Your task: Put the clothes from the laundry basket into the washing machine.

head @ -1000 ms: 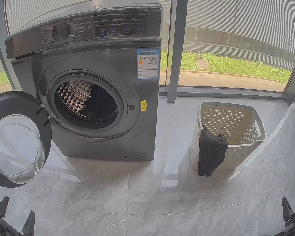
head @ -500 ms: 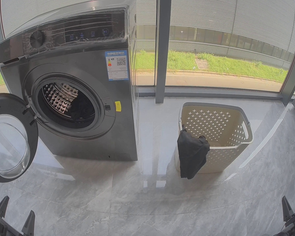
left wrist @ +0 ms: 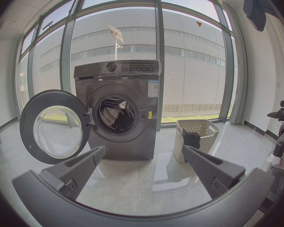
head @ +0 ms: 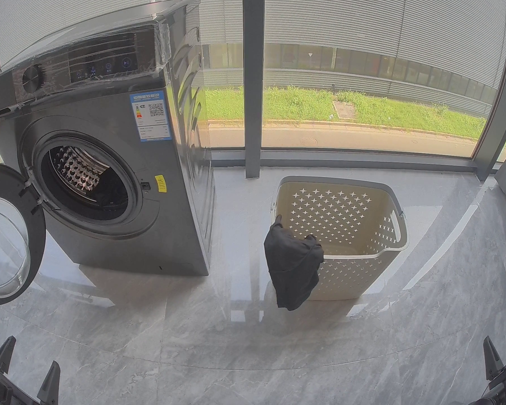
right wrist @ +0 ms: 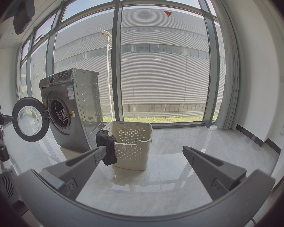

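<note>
While it hung low over the pale marble floor (head: pixel 320 355), the left claw (left wrist: pixel 142 150) stood wide open with nothing between its fingers, and the right claw (right wrist: pixel 143 150) was spread just as wide and equally empty. Farther out, a black garment (head: pixel 291 265) lay draped over the rim of the cream laundry basket (head: pixel 348 279), at the near corner on the washer's side, most of it hanging down the outer wall. The basket stood upright on the floor, to the right of the grey washing machine (head: pixel 174 198) and apart from it. The machine's round door (head: pixel 5 243) was swung fully open to the left, exposing the steel drum (head: pixel 84 178). Behind both ran a tall window (head: pixel 376 57).
</note>
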{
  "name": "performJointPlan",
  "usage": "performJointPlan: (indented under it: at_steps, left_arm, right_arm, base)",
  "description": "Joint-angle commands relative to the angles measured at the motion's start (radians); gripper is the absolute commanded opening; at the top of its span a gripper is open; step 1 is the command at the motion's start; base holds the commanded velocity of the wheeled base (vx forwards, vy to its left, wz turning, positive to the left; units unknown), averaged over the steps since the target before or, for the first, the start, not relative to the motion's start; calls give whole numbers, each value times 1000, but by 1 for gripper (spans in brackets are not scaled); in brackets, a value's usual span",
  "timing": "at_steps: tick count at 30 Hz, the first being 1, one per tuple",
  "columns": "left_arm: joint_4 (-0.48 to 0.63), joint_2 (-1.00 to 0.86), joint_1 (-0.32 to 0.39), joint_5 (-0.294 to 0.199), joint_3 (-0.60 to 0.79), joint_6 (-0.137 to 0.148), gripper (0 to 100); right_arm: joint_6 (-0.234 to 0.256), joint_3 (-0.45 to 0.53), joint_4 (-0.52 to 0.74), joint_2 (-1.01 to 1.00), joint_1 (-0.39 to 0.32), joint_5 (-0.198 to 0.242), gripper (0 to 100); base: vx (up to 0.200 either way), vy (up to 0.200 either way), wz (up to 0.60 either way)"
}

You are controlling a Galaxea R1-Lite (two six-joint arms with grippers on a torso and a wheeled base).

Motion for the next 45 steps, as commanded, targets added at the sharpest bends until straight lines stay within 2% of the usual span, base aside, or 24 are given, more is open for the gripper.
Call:
performJointPlan:
  at_steps: [1,4,6,10,11,12,13,14,15,16,17,20,21,23,25,26,29,30,32,33,35,38,41,45]
  left_arm:
    - [1,-15,1,1,16,0,100]
    - [-1,-15,1,1,16,0,100]
    - [1,-15,1,1,16,0,100]
    - [-1,-15,1,7,16,-2,100]
    - [-1,-15,1,8,16,-2,100]
    - [1,-15,1,7,16,-2,100]
    - [1,-15,1,7,16,-2,100]
    - [1,-15,1,7,16,-2,100]
    - [1,-15,1,7,16,-2,100]
    - [1,-15,1,7,16,-2,100]
    - [1,-15,1,7,16,0,100]
    - [1,-15,1,7,16,0,100]
    - [1,-15,1,7,16,0,100]
    - [1,-15,1,8,16,-2,100]
    - [1,-15,1,8,16,-2,100]
    - [1,-15,1,8,16,-2,100]
    - [1,-15,-1,8,16,-2,100]
    - [1,-15,1,7,16,0,100]
    - [1,-15,1,7,16,0,100]
    - [1,-15,1,7,16,1,100]
    - [1,-15,1,8,16,3,100]
    - [1,-15,1,8,16,1,100]
    - [1,-15,1,8,16,1,100]
    - [1,-15,1,8,16,1,100]
  right_arm:
    - [7,18,1,-15,-2,-1,100]
    - [2,18,-5,-15,0,7,100]
    - [-7,-31,-51,-15,0,41,100]
    - [-3,-209,32,34,8,182,100]
    - [-3,-245,95,94,8,240,100]
    - [-3,-257,119,143,8,285,100]
    - [0,-262,130,170,8,308,100]
    - [5,-268,132,256,8,366,100]
    - [19,-271,107,373,6,417,100]
    - [19,-271,107,373,6,417,100]
    - [63,-275,9,561,9,463,100]
    - [86,-266,-207,795,35,496,100]
    - [86,-265,-218,807,38,498,100]
    - [94,-248,-404,1014,127,501,100]
    - [94,-245,-439,1057,147,499,100]
    - [96,-239,-520,1158,186,498,100]
    - [97,-243,-568,1235,216,489,100]
    - [99,-258,-605,1305,258,467,100]
    - [102,-274,-626,1348,275,443,100]
    - [115,-295,-654,1416,293,400,100]
    - [145,-318,-708,1506,322,351,100]
    - [168,-323,-793,1591,348,332,100]
    - [172,-318,-953,1730,380,309,100]
    - [191,-323,-1117,1867,426,240,100]
  base:
    - [0,-200,0]
    - [0,0,0]
    - [0,0,0]
    - [150,0,0]
    - [200,0,0]
    - [200,0,0]
    - [200,0,0]
    - [200,0,0]
    - [200,0,0]
    - [200,0,0]
    - [200,0,0]
    - [200,0,0]
    - [200,0,0]
    - [200,0,0]
    - [200,0,0]
    - [200,0,0]
    - [133,0,0]
    - [0,0,0]
    - [0,0,0]
    - [0,0,0]
    - [0,0,0]
    - [0,67,0]
    - [0,200,0]
    - [0,200,0]
